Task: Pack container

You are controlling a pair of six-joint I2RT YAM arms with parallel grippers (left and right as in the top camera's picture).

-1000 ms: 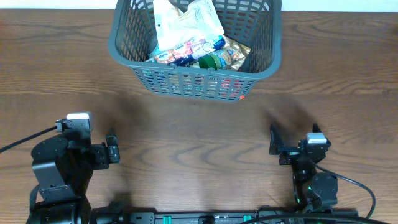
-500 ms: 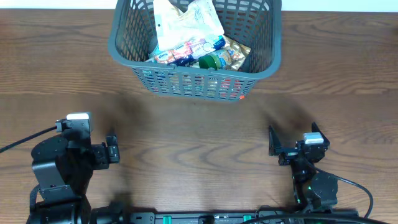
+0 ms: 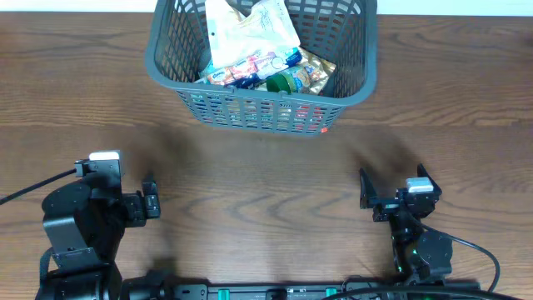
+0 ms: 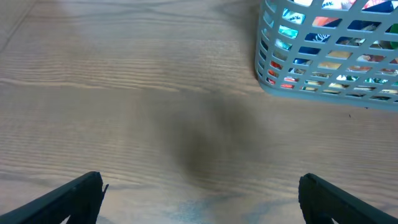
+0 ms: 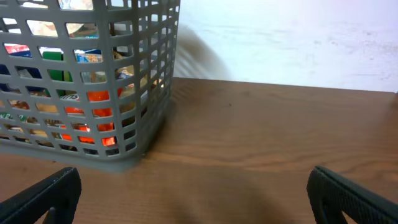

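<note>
Neither hand is moving toward the large dark grey slotted plastic basket [image 3: 250,110], which stands on the brown wooden surface [image 3: 266,167]. Right hand and left hand [image 4: 200,180] hang spread and empty, well short of the basket. A careless reach could bump its rim and spill the heaped packets [image 3: 250,33]. Its far rim is cut off, and its lower contents are unclear.

The left tool [image 4: 202,199] holds its dark fingertips [image 4: 74,196] wide apart above the wooden table [image 4: 112,93]. The lattice container [image 4: 329,74] stands at upper right, colourful packets [image 4: 351,42] showing through its wall.
</note>
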